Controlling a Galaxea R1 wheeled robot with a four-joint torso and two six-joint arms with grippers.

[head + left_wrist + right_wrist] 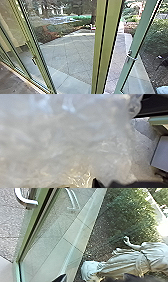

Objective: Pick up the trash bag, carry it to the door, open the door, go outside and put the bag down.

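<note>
Nearest of all was the trash bag (75, 139), crumpled translucent plastic bulging close against the left wrist camera, its folds catching the light. The left gripper (95, 183) showed as a dark tip at the edge of the plastic; whether it was clenched on the bag could not be told, though bag and wrist were so close that this arm was probably the one carrying it. The right gripper (60, 278) was out towards the doorway, and its state could not be told either; nothing could be seen caught in it.

A little beyond came the glass door (135, 40), green-framed, with a metal pull handle (130, 58). It looked ajar, a strip of paving showing between its edge and the thick yellow-green post (103, 45).

Past the glass lay the paved yard (72, 55), then a pale draped statue (135, 260) near a leafy shrub (132, 215), and trees farther off.

The step in hand seemed to be the opening of the door, with the bag carried this far. The next move called for widening that gap and keeping the leaf back while the robot drove through; the thin plastic could snag on the frame or handle. Setting down remained to be done.
</note>
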